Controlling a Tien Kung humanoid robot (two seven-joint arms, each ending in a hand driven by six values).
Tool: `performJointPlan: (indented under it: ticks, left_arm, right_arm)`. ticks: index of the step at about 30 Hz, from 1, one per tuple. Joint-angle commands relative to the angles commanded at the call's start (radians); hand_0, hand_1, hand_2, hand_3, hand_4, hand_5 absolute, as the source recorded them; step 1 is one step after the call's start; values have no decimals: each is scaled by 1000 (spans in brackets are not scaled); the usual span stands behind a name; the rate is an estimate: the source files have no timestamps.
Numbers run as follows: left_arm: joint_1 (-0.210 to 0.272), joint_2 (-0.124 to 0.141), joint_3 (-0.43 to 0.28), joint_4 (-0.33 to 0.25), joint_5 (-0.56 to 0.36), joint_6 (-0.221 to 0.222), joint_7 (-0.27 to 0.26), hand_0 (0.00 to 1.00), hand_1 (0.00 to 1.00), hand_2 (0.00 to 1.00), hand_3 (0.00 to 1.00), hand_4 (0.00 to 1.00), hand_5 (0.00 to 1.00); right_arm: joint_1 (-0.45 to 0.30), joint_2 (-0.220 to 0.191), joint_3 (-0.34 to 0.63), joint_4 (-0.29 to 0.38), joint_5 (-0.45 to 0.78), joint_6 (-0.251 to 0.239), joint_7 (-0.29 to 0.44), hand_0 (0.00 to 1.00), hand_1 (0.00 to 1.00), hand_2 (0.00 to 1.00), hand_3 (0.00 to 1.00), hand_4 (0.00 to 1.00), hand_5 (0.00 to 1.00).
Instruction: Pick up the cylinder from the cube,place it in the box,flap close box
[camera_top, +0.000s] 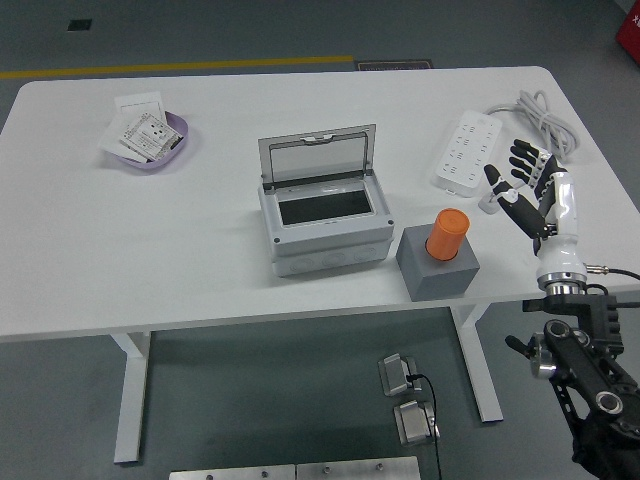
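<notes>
Right hand (528, 188), fingers spread and empty, hovers right of the orange cylinder (448, 235) on its cube (437, 266), box (322, 214) lid open, ready.

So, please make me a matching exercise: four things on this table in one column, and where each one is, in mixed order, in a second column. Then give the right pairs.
Things:
1. orange cylinder
2. grey box
3. purple bowl
4. white power strip

Places or states:
A. far left of the table, holding paper packets
B. middle of the table, lid flap raised
C. right side, just left of the open right robot hand
D. standing upright on the grey cube

Pairs: 1-D, 2-B, 3-A, 4-C
</notes>
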Motion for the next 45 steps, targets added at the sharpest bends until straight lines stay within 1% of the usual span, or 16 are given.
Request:
performJointPlan:
  ticks: [1, 7, 8, 19, 20, 24, 25, 26, 43, 45]
  left_arm:
    - [0, 0, 0, 0, 0, 0, 0, 781, 778, 750, 587, 702, 79]
    - [0, -4, 0, 0, 9, 0, -1, 781, 778, 750, 587, 702, 79]
    - [0, -4, -1, 0, 11, 0, -1, 781, 778, 750, 587, 702, 79]
    - [-5, -8, -3, 0, 33, 3, -7, 781, 778, 750, 587, 703, 79]
    - [-6, -8, -2, 0, 34, 3, -8, 781, 778, 750, 587, 702, 79]
    - [-10, -8, 2, 0, 34, 4, -11, 781, 778, 750, 587, 702, 79]
    - [-11, -8, 3, 0, 34, 4, -12, 781, 778, 750, 587, 702, 79]
    - [-12, -8, 4, 0, 34, 4, -13, 781, 778, 750, 587, 702, 79]
    - [-19, -7, 13, 0, 39, 14, -39, 781, 778, 750, 587, 702, 79]
    - [-20, -7, 12, 0, 40, 15, -41, 781, 778, 750, 587, 703, 79]
  right_arm:
    - [1, 2, -2, -1, -1, 0, 0, 765, 787, 784, 790, 850, 213]
    - [2, 6, -39, 0, 3, 1, 2, 765, 787, 784, 790, 850, 213]
    - [2, 5, -43, 1, 3, 1, 2, 752, 780, 792, 793, 824, 177]
    - [-13, 4, -113, -21, 40, 12, 16, 741, 776, 772, 788, 830, 179]
    - [-13, 5, -122, -26, 44, 13, 17, 726, 768, 761, 788, 804, 158]
    - [-13, 11, -144, -43, 51, 18, 21, 726, 768, 761, 788, 804, 158]
    - [-13, 11, -146, -48, 53, 19, 22, 726, 768, 761, 788, 804, 158]
    - [-12, 10, -149, -53, 55, 20, 23, 711, 759, 741, 782, 796, 152]
    - [11, -3, -173, -103, 99, 22, 31, 696, 749, 721, 773, 794, 147]
    - [13, -3, -181, -107, 105, 22, 31, 692, 741, 708, 768, 779, 141]
